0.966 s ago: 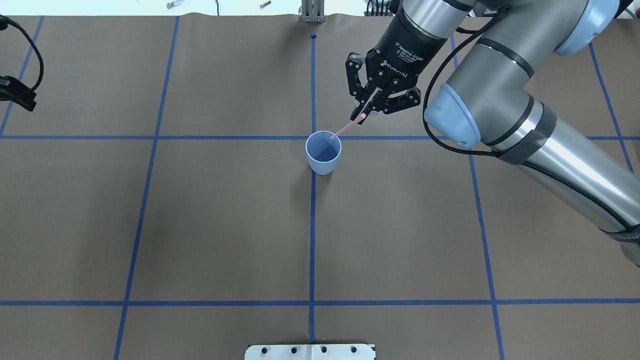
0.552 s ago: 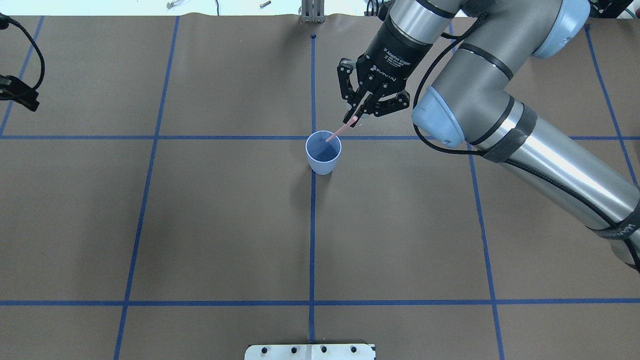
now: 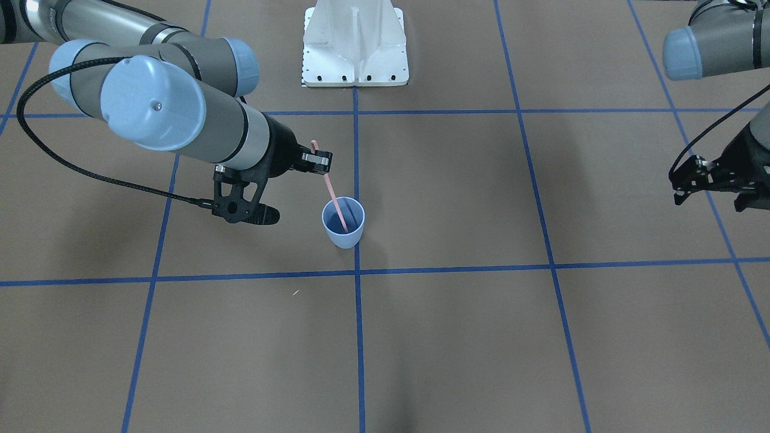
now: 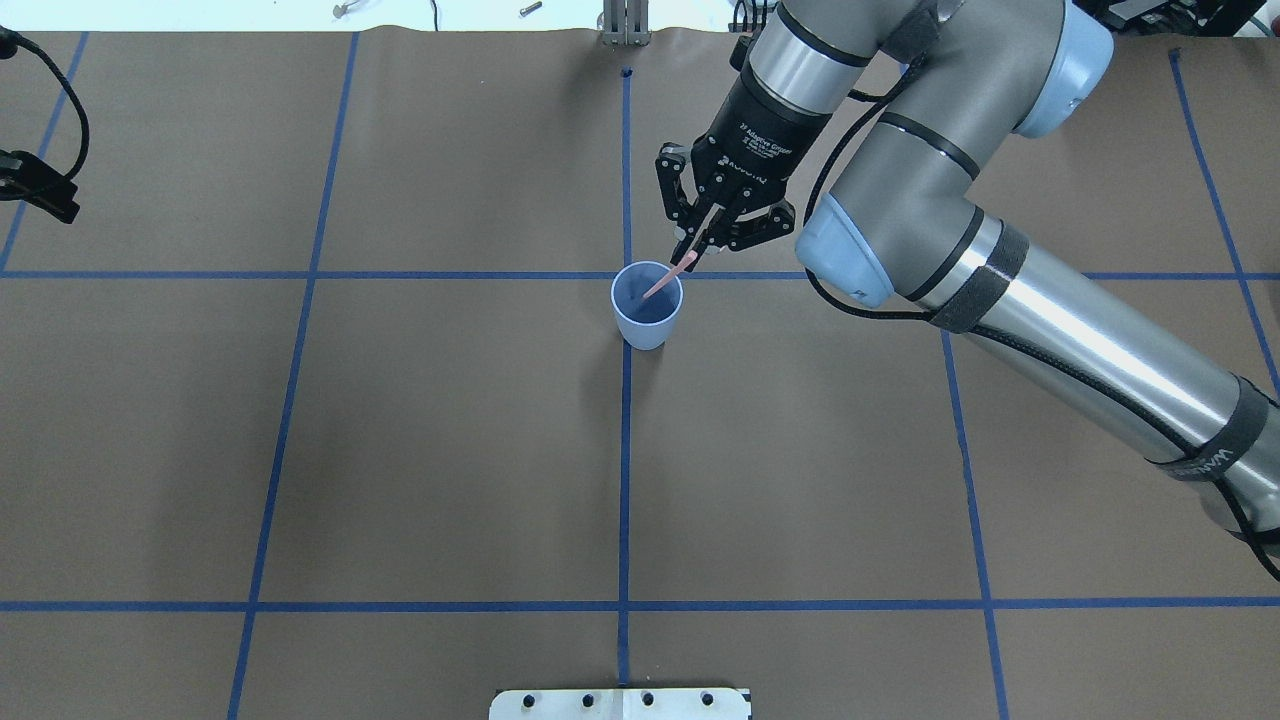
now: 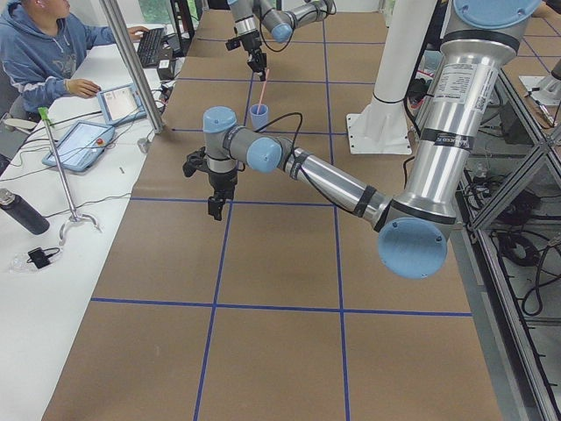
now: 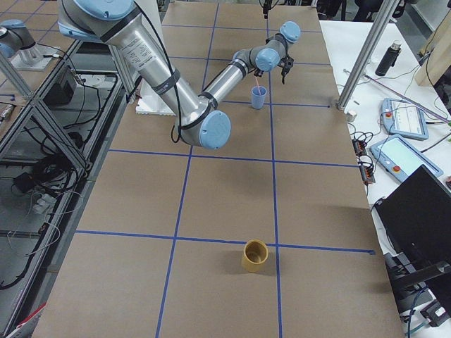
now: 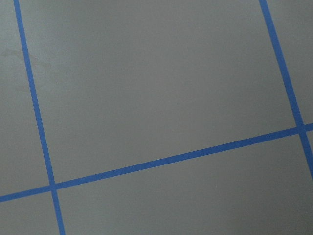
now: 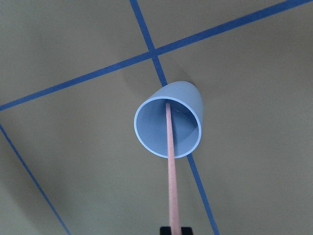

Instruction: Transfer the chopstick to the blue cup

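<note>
The blue cup [image 4: 646,332] stands upright on the centre tape line, also in the front view [image 3: 344,239]. My right gripper [image 4: 694,250] is shut on the upper part of the pale pink chopstick [image 4: 663,282]. The stick slants down from the fingers and its lower end is inside the cup's mouth [image 3: 334,198]. The right wrist view looks down the chopstick [image 8: 171,166] into the cup [image 8: 146,128]. My left gripper [image 3: 708,203] hangs far off at the table's left side, open and empty.
A white base plate [image 3: 355,48] sits at the robot's edge of the table. A yellow cup [image 6: 255,255] stands far away on the right end. Blue tape lines [image 4: 624,480] grid the brown table cover. An operator [image 5: 44,48] sits beyond the table.
My right gripper has moved left and down toward the cup with the chopstick in it. The stick's lower end has gone from the cup's rim to inside the cup. The left arm stays.
</note>
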Controlling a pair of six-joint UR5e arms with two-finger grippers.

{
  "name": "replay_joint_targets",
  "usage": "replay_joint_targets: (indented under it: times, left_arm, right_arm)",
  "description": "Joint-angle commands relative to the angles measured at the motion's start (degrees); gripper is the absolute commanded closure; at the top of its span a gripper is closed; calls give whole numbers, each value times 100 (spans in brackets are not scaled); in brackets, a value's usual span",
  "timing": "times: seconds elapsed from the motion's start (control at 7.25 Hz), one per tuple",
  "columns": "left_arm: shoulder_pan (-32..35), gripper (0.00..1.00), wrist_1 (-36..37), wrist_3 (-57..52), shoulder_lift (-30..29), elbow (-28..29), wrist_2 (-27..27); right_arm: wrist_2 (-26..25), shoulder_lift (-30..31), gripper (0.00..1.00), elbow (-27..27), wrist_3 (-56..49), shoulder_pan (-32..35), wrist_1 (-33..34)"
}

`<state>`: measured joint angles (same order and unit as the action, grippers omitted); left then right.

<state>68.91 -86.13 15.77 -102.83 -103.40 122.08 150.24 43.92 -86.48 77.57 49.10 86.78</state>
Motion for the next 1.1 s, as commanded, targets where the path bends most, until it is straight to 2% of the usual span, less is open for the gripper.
replay_joint_targets:
  times: [0.0,0.28,0.41,0.55,0.69,0.97]
  left_arm:
    - [0,2,0,5,0,12,0]
    - [-9,2,9,5,0,21,0]
    - [0,2,0,5,-9,39,0]
    - [0,2,0,5,-9,47,0]
    - [0,2,0,-4,-9,82,0]
    - [17,2,0,-4,-35,109,0]
  right_arm:
    - [-3,3,1,132,21,-67,-223]
    - [-3,55,0,-8,47,-59,-258]
    - [6,255,0,-287,47,81,-258]
    - [-12,840,0,-882,-22,369,-258]
    - [-116,1342,0,-1244,-232,659,-258]
    - [-528,1924,0,-1309,-1117,1012,-250]
